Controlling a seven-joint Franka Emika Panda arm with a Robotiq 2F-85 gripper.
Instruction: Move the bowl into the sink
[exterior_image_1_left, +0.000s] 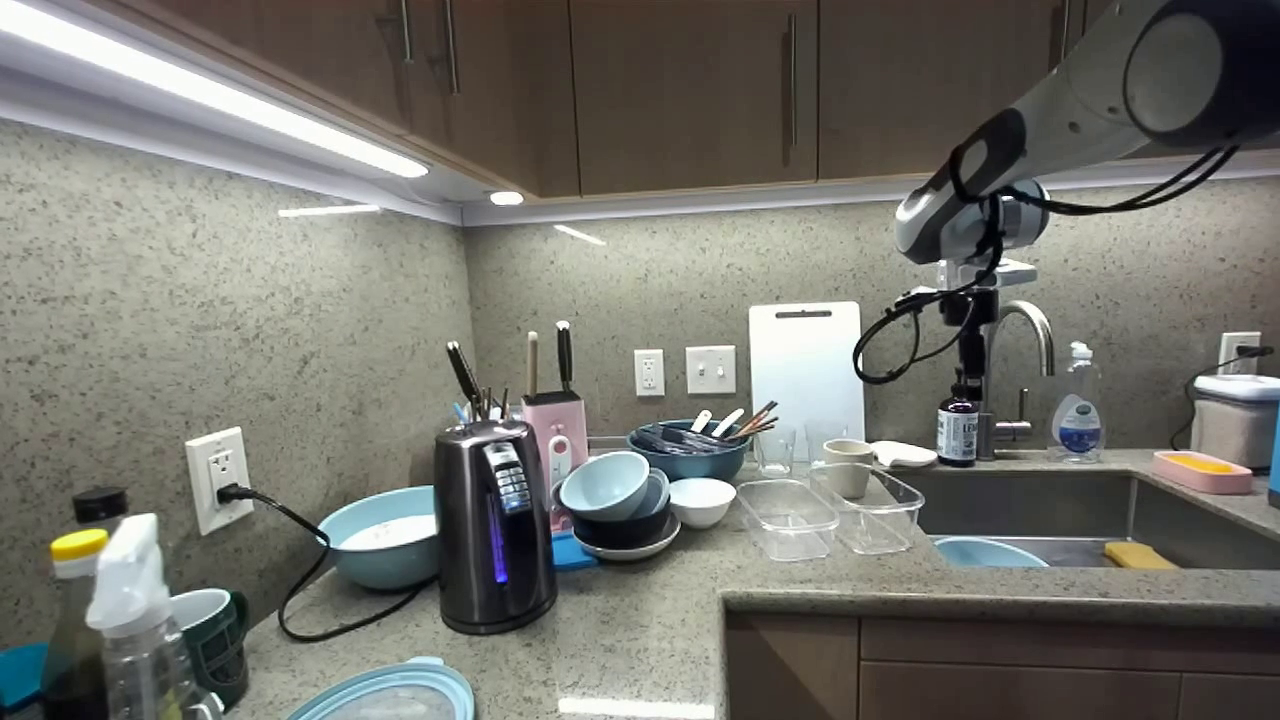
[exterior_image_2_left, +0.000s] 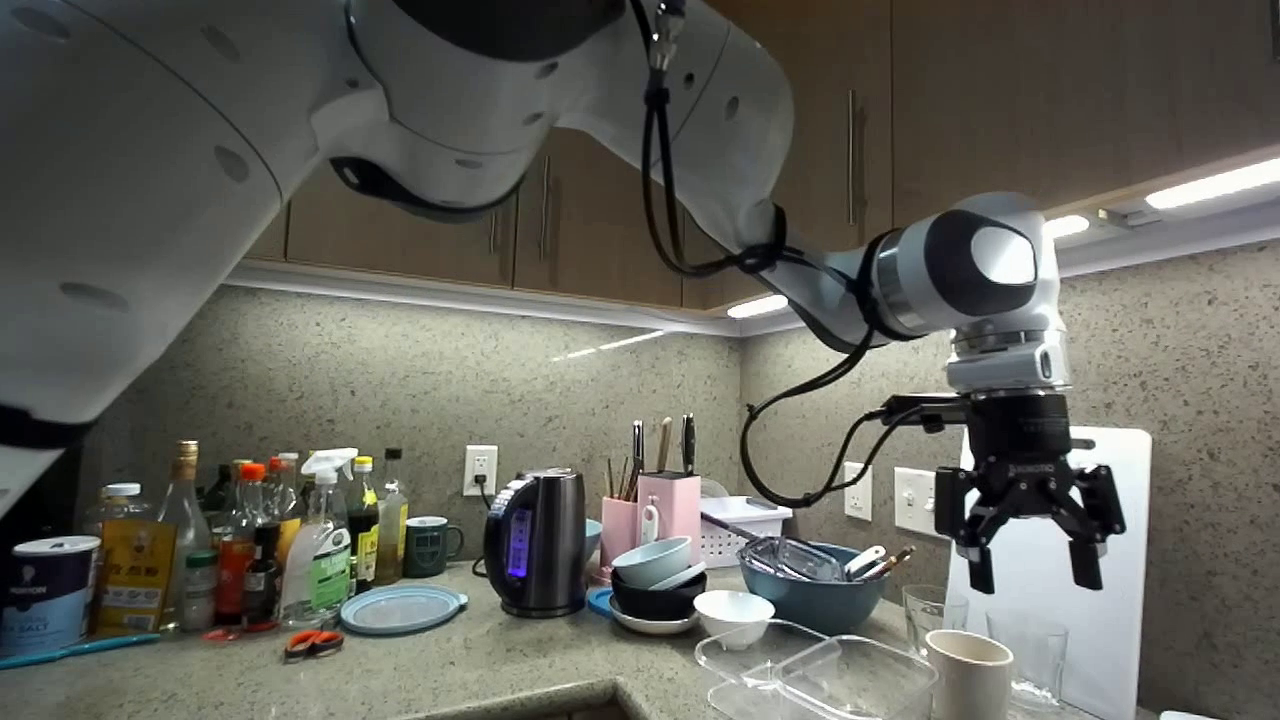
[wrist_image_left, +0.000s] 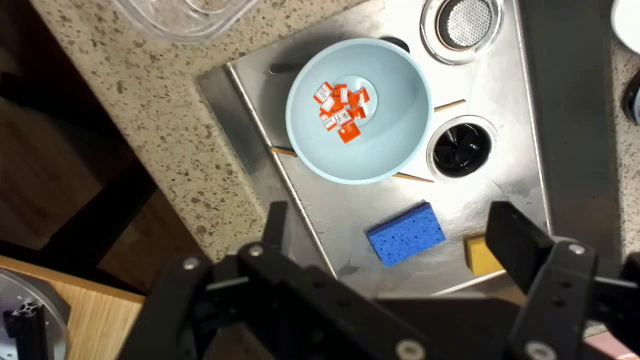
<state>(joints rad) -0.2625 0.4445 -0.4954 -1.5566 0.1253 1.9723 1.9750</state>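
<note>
A light blue bowl (wrist_image_left: 395, 115) sits upright in the steel sink (wrist_image_left: 345, 272), with several small orange-and-white packets (wrist_image_left: 342, 107) inside it. In an exterior view only part of this bowl (exterior_image_1_left: 990, 552) shows inside the sink (exterior_image_1_left: 1030, 490). My gripper (wrist_image_left: 388, 215) is open with nothing between its fingers. It hangs over the sink, well above the bowl; in the wrist view its fingers lie below the bowl. The open fingers (exterior_image_2_left: 1033, 575) also show pointing down in an exterior view. Other bowls (exterior_image_1_left: 605, 487) are stacked on the counter beside the kettle (exterior_image_1_left: 497, 530).
A blue sponge (wrist_image_left: 406, 233), a yellow sponge (wrist_image_left: 481, 256) and chopsticks (wrist_image_left: 414, 177) lie in the sink. Clear plastic containers (exterior_image_1_left: 788, 518), a beige cup (exterior_image_2_left: 968, 675) and a small white bowl (exterior_image_1_left: 701, 502) stand on the counter. A faucet (exterior_image_1_left: 1040, 335) and a brown bottle (exterior_image_1_left: 957, 430) stand behind the sink.
</note>
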